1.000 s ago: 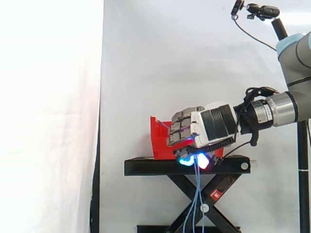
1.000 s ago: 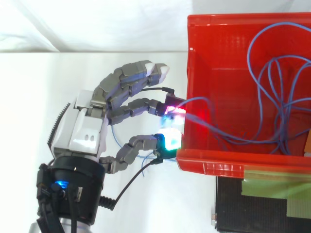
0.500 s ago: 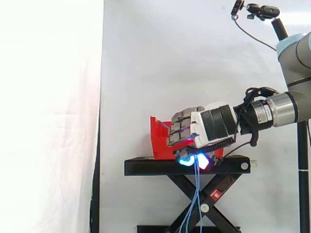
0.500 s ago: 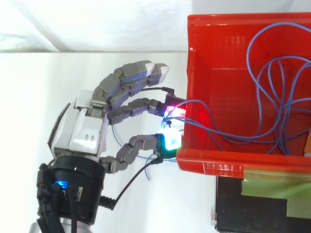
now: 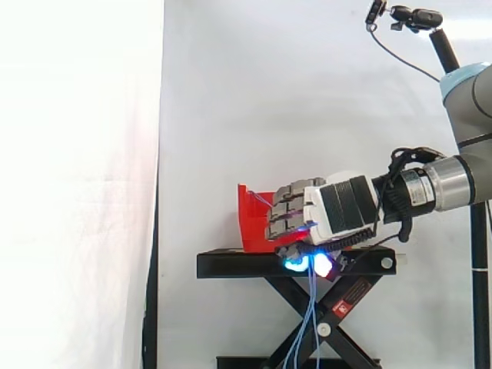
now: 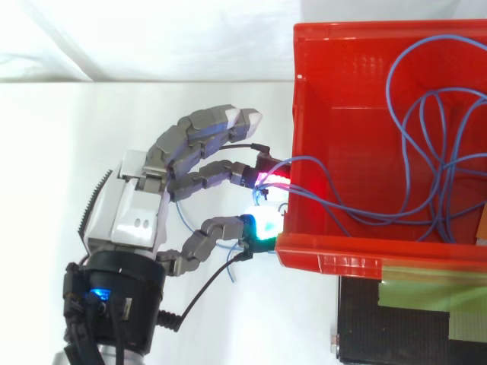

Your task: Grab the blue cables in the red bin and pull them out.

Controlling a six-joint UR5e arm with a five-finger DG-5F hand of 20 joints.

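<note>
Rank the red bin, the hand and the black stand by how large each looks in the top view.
1. red bin, largest.
2. hand, fingers close to the blue cables.
3. black stand, smallest, though mostly hidden beneath the bin.

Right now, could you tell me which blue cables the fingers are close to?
The strands crossing the red bin wall nearest the hand, close to its fingers; the big loops lie loose inside.

the red bin (image 6: pixel 358 262) and its blue cables (image 6: pixel 434 220) run off the top view's right edge.
</note>
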